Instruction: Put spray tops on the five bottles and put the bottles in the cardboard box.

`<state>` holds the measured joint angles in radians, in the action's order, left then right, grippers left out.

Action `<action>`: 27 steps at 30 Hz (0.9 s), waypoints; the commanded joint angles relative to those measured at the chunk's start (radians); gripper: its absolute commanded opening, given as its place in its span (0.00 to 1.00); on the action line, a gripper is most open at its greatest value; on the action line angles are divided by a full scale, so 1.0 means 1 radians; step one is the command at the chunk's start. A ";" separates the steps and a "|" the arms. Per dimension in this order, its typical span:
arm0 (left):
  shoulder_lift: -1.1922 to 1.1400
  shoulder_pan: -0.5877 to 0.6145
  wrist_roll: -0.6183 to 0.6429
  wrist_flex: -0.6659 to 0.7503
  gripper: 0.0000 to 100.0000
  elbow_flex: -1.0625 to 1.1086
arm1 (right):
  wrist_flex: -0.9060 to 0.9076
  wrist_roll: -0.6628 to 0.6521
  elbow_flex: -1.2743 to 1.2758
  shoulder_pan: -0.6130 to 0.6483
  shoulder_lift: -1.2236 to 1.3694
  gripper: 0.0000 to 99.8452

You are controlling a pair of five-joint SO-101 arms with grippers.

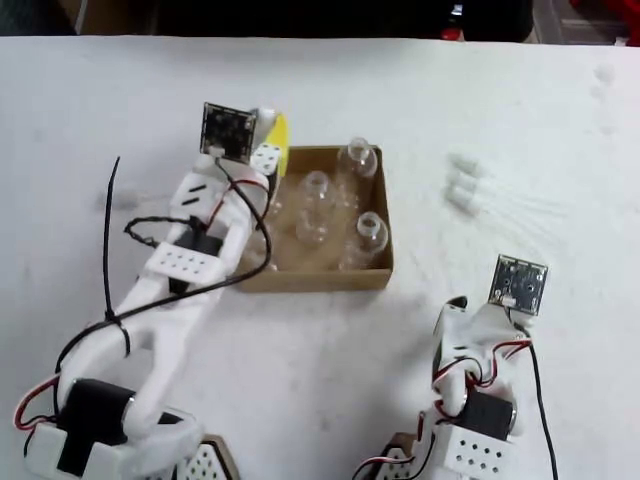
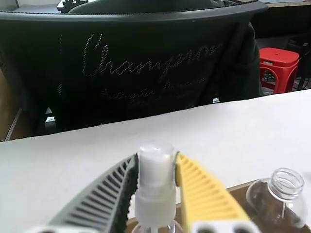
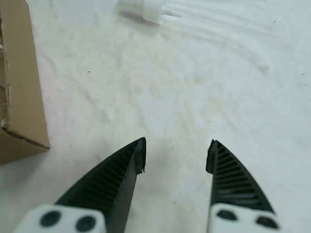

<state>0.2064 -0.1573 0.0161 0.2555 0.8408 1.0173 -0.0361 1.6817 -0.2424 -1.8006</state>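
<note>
— Cardboard box (image 1: 318, 278) sits near the middle of the bench (image 1: 120, 90), and at its far-left corner your left claw (image 2: 156, 158) is clamped on a white spray top (image 2: 154, 191) standing on a bottle (image 2: 146, 228).

— How do I seat it?

— You'd best press straight down, keeping the top upright, and release only once it sits flush. Four open bottles (image 1: 315, 192) wait beside it in the box.

— And the right?

— Your right claw (image 3: 177, 143) is spread wide and empty over the bench near the front edge; spare tops (image 1: 466, 186) lie beyond it, right of the box.
</note>
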 commanded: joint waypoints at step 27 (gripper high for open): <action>0.081 -0.004 0.069 -0.121 0.01 -0.037 | 0.004 0.002 0.008 0.001 -0.004 0.18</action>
<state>0.2478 -0.1557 0.0698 0.0959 0.8408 1.0173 -0.0361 1.6817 -0.2424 -1.8006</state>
